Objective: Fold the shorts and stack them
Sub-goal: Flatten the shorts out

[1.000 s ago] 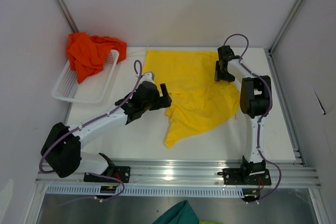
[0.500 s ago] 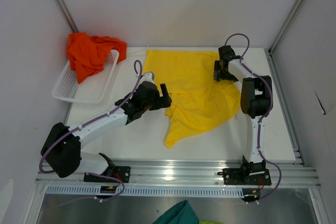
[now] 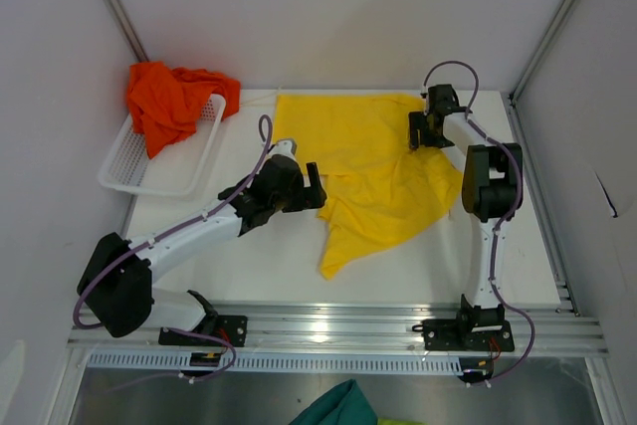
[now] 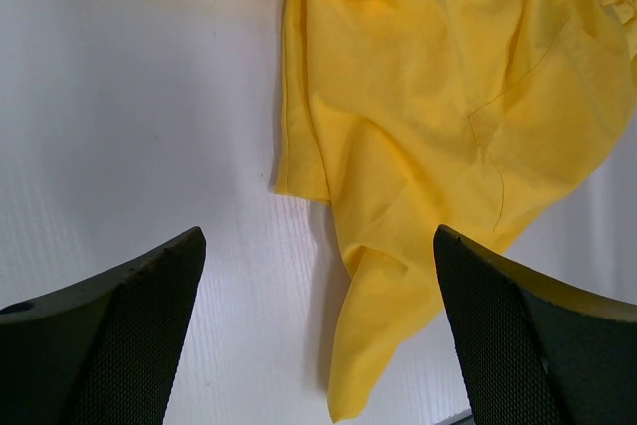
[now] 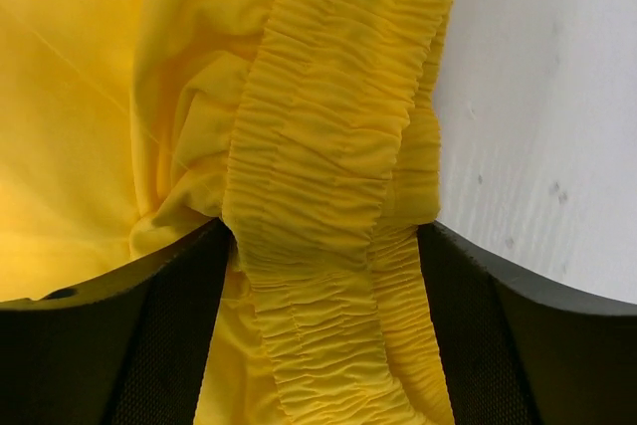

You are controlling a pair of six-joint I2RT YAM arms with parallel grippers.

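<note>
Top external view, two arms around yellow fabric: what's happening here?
The right gripper has its jaws closed on the bunched elastic waistband of the yellow shorts, at their far right corner. The left gripper hovers open at the shorts' left edge, with nothing between its jaws. The shorts lie spread but rumpled on the table, not yet folded. The orange shorts sit crumpled in the white basket at the far left.

White arms (image 3: 189,236) with black joints (image 3: 485,181), purple cables (image 3: 268,136), mesh-faced jaws.

Soft matt yellow cloth shorts (image 3: 368,166), white plastic lattice basket (image 3: 179,161), smooth white table (image 3: 269,256)
</note>
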